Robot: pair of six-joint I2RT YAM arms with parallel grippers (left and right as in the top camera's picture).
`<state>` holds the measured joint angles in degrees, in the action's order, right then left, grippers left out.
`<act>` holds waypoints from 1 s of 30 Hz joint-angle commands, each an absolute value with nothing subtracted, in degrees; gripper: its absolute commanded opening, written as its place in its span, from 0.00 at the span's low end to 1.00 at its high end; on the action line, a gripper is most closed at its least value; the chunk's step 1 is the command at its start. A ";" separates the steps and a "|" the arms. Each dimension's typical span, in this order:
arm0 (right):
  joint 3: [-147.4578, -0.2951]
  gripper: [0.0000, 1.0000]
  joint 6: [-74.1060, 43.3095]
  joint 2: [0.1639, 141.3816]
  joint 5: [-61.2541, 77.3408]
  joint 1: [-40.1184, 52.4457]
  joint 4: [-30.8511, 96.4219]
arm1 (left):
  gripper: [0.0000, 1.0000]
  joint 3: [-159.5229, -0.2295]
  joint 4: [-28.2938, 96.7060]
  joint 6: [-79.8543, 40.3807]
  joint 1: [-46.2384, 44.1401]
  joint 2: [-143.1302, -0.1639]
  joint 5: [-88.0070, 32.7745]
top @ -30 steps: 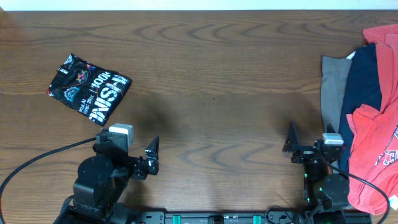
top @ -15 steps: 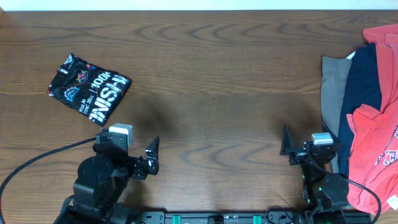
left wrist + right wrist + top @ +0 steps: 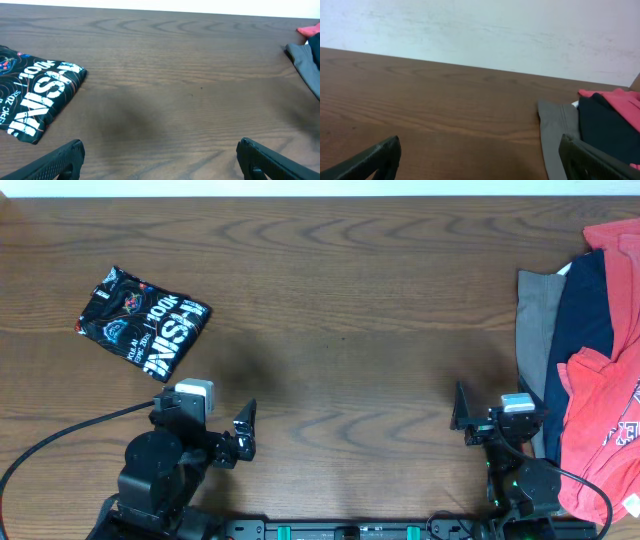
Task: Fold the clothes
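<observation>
The clothes, a black jersey (image 3: 143,328) with white lettering and thin orange-red lines, lie folded into a small packet at the table's left. In the left wrist view the jersey (image 3: 35,95) sits at the left edge, well ahead of the fingers. My left gripper (image 3: 218,425) rests near the front edge, below and to the right of the jersey, open and holding nothing (image 3: 160,150). My right gripper (image 3: 497,415) is at the front right, also open with nothing in it (image 3: 480,147), beside the pile of other garments.
A pile of garments covers the table's right end: a red T-shirt (image 3: 605,430), a navy piece (image 3: 585,310) and a grey piece (image 3: 535,320). The grey piece (image 3: 557,130) lies close to my right gripper's right finger. Brown wooden table (image 3: 340,300) stretches between the arms.
My right gripper has shifted a little to the left, then stopped. The left arm and the jersey have not moved.
</observation>
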<state>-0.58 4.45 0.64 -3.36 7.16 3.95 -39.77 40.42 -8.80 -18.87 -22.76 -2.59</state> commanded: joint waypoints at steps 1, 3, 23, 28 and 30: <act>-0.32 0.99 5.21 0.32 -2.74 7.31 4.05 | 0.98 -39.59 40.21 -8.86 -19.09 -22.72 -2.09; -0.32 0.99 5.21 0.32 -2.74 7.31 4.03 | 0.98 -39.59 40.21 -8.86 -19.09 -22.72 -2.09; -0.32 0.99 5.21 0.32 -2.74 7.31 4.05 | 0.98 -26.70 46.09 -8.23 -3.75 -13.85 -2.04; -0.32 0.99 5.21 0.32 -2.74 7.31 4.03 | 0.98 -18.44 39.31 -7.53 -2.90 -7.42 -2.07; -0.32 0.99 5.21 0.32 -2.74 7.31 4.03 | 0.98 -15.64 36.01 -7.55 -2.90 -5.43 -2.09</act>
